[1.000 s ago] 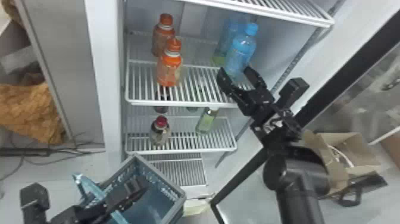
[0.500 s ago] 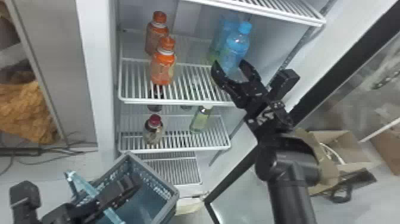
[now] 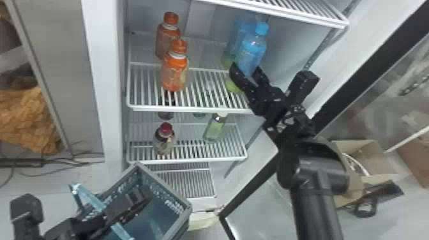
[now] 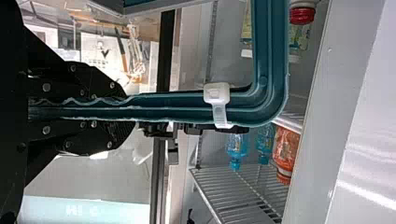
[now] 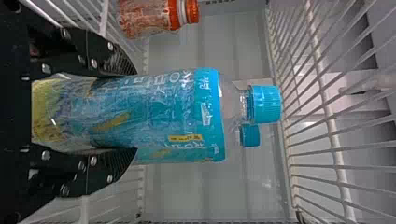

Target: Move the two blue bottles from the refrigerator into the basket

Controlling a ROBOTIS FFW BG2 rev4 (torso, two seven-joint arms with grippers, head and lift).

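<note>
With the right gripper clasping the front blue bottle, upper middle, and left gripper pinching the basket handle, lift straight first.

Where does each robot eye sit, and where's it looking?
Head view: on the head, looking forward and down at the fridge and basket; both arms show.
Left wrist view: on that wrist, looking past the basket into the fridge; left pincer shows.
Right wrist view: on that wrist, looking into the fridge; right pincer shows.
All three share the two blue bottles.
</note>
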